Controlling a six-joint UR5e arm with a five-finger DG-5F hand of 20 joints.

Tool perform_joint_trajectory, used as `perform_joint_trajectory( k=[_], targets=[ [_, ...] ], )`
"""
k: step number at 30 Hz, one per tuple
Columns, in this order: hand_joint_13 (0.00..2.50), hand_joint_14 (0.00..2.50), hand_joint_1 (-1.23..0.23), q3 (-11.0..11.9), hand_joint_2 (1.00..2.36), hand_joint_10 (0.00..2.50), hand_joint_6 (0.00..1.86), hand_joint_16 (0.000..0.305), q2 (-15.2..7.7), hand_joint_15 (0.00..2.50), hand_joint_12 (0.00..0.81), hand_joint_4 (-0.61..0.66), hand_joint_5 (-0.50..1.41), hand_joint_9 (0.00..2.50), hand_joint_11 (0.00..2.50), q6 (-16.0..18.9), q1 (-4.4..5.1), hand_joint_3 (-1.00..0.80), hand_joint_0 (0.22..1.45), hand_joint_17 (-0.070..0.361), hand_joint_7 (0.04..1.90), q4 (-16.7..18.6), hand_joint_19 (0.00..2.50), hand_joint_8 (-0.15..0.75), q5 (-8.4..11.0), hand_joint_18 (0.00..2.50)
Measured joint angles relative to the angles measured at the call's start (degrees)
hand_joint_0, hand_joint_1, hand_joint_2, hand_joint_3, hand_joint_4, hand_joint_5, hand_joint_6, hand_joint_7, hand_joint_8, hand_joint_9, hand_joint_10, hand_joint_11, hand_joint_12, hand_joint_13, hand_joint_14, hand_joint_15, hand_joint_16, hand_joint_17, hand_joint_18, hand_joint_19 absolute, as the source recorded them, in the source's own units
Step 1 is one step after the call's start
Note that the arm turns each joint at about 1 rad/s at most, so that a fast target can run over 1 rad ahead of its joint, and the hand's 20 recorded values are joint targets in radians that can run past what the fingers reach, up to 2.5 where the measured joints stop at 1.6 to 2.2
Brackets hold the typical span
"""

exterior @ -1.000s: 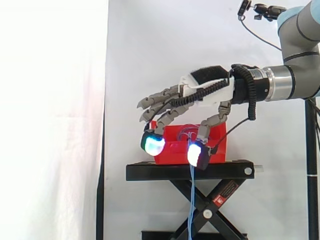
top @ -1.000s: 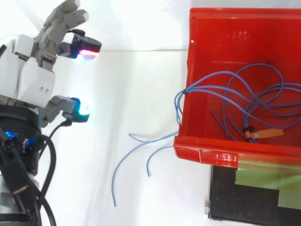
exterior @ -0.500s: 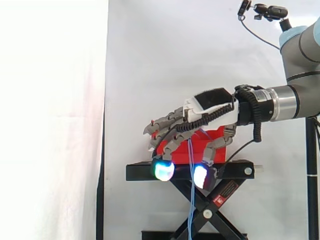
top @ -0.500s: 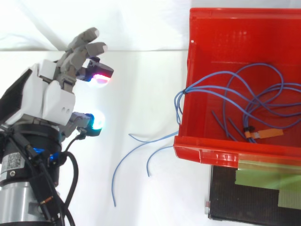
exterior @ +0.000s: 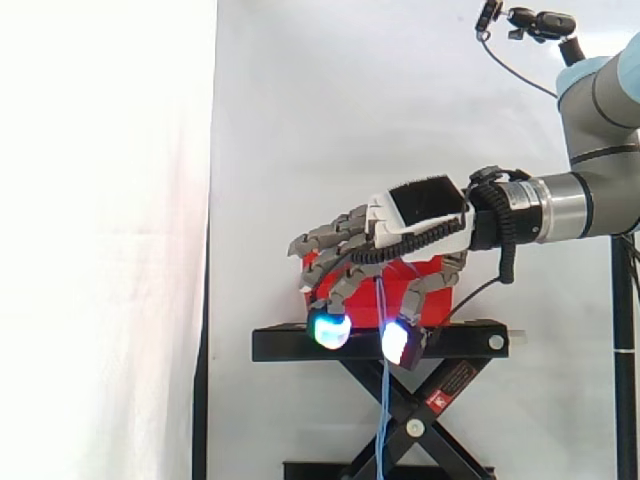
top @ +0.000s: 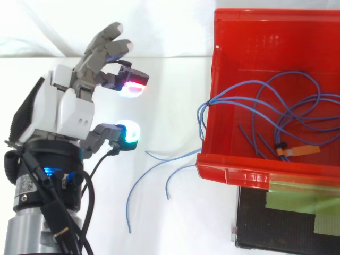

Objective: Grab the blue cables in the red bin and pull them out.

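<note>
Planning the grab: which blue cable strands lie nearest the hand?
The loose thin blue cable ends outside the red plastic bin, toward the hand; the loops lie inside.

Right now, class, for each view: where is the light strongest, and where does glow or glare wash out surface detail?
Side view: the curtain at left is washed to flat white, and the hand's fingertips glow white-cyan with blown-out cores. Top view: the same fingertips glow pink and cyan, and the red bin's front rim carries a pale sheen.

I can read no print here. A red-and-white sticker (exterior: 455, 381) on the black stand (exterior: 380, 342) carries lettering too small to make out. So does the white label (top: 21, 184) on my wrist. An orange tag (top: 300, 151) on the blue cables (top: 208, 102) in the red bin (top: 249, 32) shows no legible marks.
</note>
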Motion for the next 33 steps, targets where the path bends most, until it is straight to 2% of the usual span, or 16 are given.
perform_joint_trajectory(
  k=[10, 16, 25, 28, 33],
  targets=[
    [0.28, 0.01, -1.12, 0.0, 1.0, 0.01, 0.29, 0.052, 0.0, 0.33, 0.376, 0.24, 0.59, 0.58, 0.44, -2.1, -1.2, -1.0, 0.64, 0.117, 0.51, 0.8, 0.55, 0.3, -0.23, 0.44],
    [0.28, 0.01, -1.12, 0.0, 1.0, 0.01, 0.29, 0.053, 0.0, 0.34, 0.378, 0.25, 0.61, 0.58, 0.44, -4.1, -1.55, -1.0, 0.62, 0.118, 0.51, 0.4, 0.55, 0.3, -0.37, 0.44],
    [0.28, 0.01, -1.12, 0.0, 1.0, 0.01, 0.25, 0.055, 0.0, 0.34, 0.393, 0.25, 0.65, 0.59, 0.44, -4.9, -2.59, -1.0, 0.57, 0.125, 0.52, 0.3, 0.54, 0.313, -0.75, 0.45],
    [0.28, 0.01, -1.11, 0.0, 1.0, 0.01, 0.23, 0.057, 0.0, 0.34, 0.398, 0.25, 0.65, 0.61, 0.49, -5.1, -3.08, -1.0, 0.55, 0.127, 0.53, 0.2, 0.54, 0.318, -1.09, 0.46],
    [0.35, 0.01, -1.09, 0.0, 1.0, 0.02, 0.22, 0.057, 0.0, 0.42, 0.412, 0.23, 0.62, 0.68, 0.81, -5.2, -3.45, -1.0, 0.54, 0.129, 0.52, 0.2, 0.57, 0.329, -1.4, 0.5]
  ],
)
